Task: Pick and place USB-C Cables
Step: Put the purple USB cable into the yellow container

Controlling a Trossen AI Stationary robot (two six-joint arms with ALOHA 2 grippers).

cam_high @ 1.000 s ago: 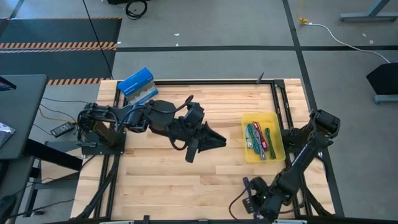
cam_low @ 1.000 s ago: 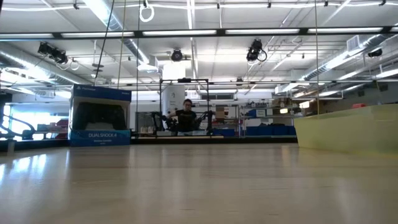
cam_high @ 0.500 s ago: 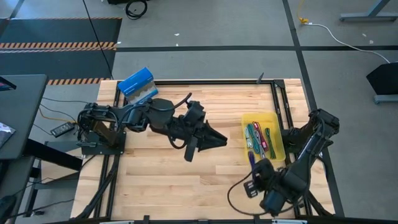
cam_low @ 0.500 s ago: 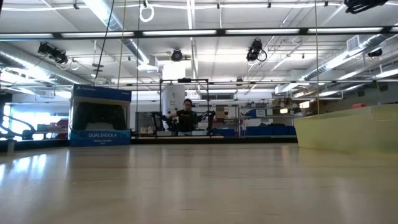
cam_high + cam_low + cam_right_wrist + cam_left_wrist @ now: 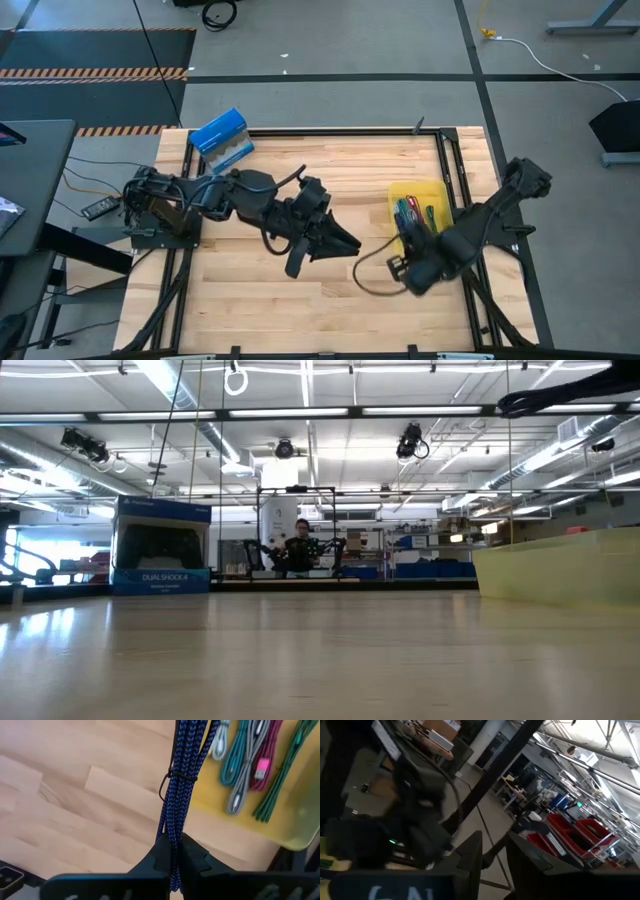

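My right gripper [image 5: 172, 857] is shut on the purple USB-C cable bundle [image 5: 182, 780]. In the high view it [image 5: 408, 248] is at the near left corner of the yellow tray [image 5: 440, 190]. The purple cable [image 5: 404, 230] reaches over the tray's rim. Teal, grey, maroon and green cables [image 5: 250, 765] lie flat in the tray. My left gripper [image 5: 345, 240] hangs over the table's middle, tipped up toward the room. Its fingers [image 5: 470, 855] are a little apart and empty. My right gripper pinches one end of the purple bundle [image 5: 172, 847] between its two fingers. The fingers lie along the cable. The bundle sticks out straight ahead of the fingers, its far end over the tray's rim [image 5: 240, 825]. Whether that end touches the tray I cannot tell.
A blue box [image 5: 222, 138] stands at the table's far left corner; it also shows in the low view [image 5: 160, 545]. A black frame [image 5: 450, 160] runs round the table. The tray's wall [image 5: 560, 565] shows at the low view's right. A person sits far behind the table.
My right gripper has carried the purple cable from the table's near edge toward the far edge, up to the yellow tray. My left gripper has shifted a little toward the near edge.
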